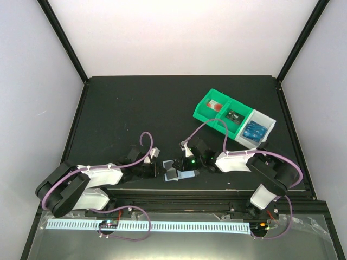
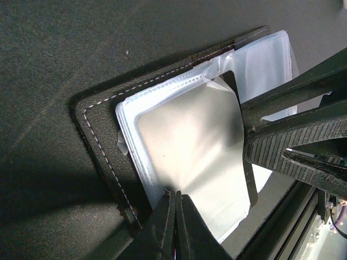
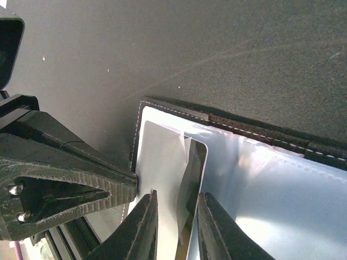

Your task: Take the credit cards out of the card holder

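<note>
Your L end effector (image 2: 174, 219) is clenched on the near edge of the card holder (image 2: 103, 135). In my judgement this is to pin it down, so the soft holder does not slide or fold when the other side pulls. The card holder lies open on the tabletop (image 1: 135, 108), between both end effectors.

Your R end effector (image 3: 177, 196) stands at the opposite side of the holder, jaws a little apart w/ one dark-edged leaf (image 3: 196, 162) rising between them. I see no firm pinch on it, so I count it as released, prob. lined up to grip. Whether this leaf is a card or only a plastic sleeve I cannot tell, as glare makes it pale.

Counts:
- 1 card holder, w/ 2 end effectors at it.
- 1 tray (image 1: 199, 112) w/ 3 compartments, well apart from the holder, beyond it and to its right.
- In the grey end compartment lie bright blue items. Prob. 2, overlapping, but too small to be sure.
- The middle compartment has 1 dark green item (image 1: 234, 115).
- The last compartment has 1 red-and-white item (image 1: 217, 106).

I judge the tray sorts things by kind, which is why the blue items lie apart from the others.
</note>
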`<state>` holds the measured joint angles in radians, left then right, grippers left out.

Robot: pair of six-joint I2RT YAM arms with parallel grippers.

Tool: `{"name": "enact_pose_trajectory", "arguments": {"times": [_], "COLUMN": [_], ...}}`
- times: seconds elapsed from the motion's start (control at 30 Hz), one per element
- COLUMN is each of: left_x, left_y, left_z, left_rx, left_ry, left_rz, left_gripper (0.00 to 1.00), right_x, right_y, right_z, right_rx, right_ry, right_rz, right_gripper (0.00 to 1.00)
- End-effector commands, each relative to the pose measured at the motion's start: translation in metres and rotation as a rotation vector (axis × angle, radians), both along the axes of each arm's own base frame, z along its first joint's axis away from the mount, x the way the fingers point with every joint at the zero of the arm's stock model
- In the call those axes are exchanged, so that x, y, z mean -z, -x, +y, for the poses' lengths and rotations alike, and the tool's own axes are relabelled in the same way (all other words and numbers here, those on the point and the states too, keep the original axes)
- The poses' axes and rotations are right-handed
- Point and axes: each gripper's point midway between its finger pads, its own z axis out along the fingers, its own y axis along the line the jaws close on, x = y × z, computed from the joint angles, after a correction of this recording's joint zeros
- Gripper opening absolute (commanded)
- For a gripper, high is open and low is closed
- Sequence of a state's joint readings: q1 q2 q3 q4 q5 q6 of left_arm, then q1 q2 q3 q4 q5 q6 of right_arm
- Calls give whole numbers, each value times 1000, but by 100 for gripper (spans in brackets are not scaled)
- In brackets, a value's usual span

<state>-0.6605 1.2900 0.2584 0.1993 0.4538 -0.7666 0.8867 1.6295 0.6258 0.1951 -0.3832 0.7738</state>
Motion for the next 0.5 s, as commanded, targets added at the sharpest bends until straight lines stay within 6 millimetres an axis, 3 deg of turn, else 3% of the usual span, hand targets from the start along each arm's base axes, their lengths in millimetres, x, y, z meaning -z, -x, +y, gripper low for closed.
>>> {"name": "enact_pose_trajectory", "arguments": {"times": [0.0, 0.13, 0.3, 0.47], "left_x": [13, 14, 14, 15], "left_y": [1, 2, 1, 1], "left_z": [11, 12, 12, 11], "left_rx": [-19, -16, -19, -23], "left_ry": [-71, -80, -81, -73], "left_rz": [20, 20, 20, 17], "left_gripper": [1, 2, 1, 1], "right_x": [2, 0, -1, 0], "right_y": [2, 0, -2, -2], "right_z": [2, 4, -1, -11], "right_rx": [-9, -7, 9, 34], "right_ry": [-7, -17, 1, 20], "right_rz": [-9, -13, -32, -55], "right_gripper": [22, 18, 1, 1]}}
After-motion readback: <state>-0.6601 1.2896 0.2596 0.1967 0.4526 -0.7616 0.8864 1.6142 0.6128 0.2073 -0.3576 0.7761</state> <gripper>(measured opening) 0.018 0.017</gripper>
